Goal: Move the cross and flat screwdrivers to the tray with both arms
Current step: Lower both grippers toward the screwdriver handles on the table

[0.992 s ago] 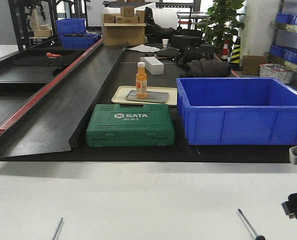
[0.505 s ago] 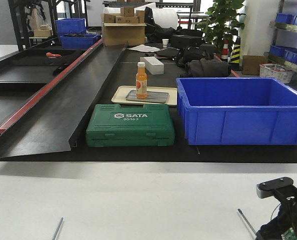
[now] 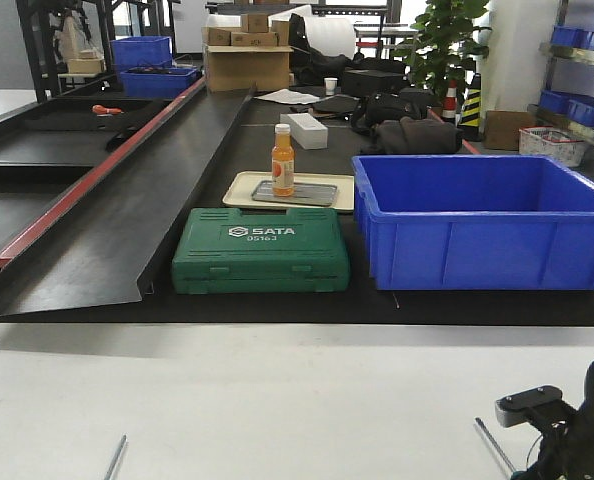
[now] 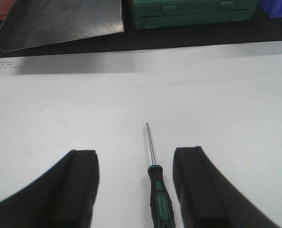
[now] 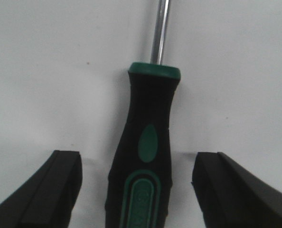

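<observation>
White tabletop [image 4: 60,104] — left claw [image 4: 136,159] wide apart, screwdriver [image 4: 159,199] between; right claw [image 5: 137,159] likewise, second screwdriver [image 5: 142,137] between.

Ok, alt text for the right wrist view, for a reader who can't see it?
A screwdriver with a chunky black handle, green inlays and a steel shaft lies on a white tabletop, centred between the two black fingers of the open right gripper, touching neither. Its shaft runs off the top edge.
</observation>
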Controlling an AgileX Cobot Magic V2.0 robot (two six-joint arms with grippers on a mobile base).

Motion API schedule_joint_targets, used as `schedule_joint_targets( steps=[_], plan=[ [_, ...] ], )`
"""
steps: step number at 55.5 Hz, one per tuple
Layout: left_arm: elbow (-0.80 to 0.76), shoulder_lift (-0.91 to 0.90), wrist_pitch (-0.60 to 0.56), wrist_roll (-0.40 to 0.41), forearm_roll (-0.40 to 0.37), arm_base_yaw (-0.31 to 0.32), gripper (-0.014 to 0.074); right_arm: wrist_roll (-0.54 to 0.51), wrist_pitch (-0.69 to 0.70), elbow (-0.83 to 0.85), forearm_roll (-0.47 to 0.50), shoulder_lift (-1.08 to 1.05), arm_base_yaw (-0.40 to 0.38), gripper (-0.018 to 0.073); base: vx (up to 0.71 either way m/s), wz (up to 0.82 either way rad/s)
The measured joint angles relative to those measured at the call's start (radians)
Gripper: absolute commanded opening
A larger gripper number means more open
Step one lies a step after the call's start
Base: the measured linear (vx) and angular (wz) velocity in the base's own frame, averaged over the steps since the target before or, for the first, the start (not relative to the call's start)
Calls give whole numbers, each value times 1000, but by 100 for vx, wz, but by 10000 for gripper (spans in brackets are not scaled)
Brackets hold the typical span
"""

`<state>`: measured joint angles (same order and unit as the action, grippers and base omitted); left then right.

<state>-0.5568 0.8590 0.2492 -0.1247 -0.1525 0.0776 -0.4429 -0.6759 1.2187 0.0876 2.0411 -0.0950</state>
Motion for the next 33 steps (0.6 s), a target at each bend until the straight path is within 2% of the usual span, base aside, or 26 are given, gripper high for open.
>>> schedule_joint_targets(
  steps=[8, 13, 20, 23, 33],
  plan=[
    [0, 0, 3, 7, 0, 0, 482, 8, 9, 9, -7, 23, 0, 471, 0, 0],
    [0, 0, 9, 7, 0, 0, 482, 41, 11, 15, -8, 29, 0, 381, 0, 0],
    [0, 0, 21, 29, 0, 0, 482, 71, 17, 19, -12, 33, -4, 133, 0, 0],
    [0, 0, 23, 50, 0, 0, 482, 76, 17, 19, -10, 33, -5, -6, 0, 0],
    [0, 0, 43, 159, 0, 0, 482, 90, 15, 22, 2, 35, -5, -12, 0, 0]
  ],
)
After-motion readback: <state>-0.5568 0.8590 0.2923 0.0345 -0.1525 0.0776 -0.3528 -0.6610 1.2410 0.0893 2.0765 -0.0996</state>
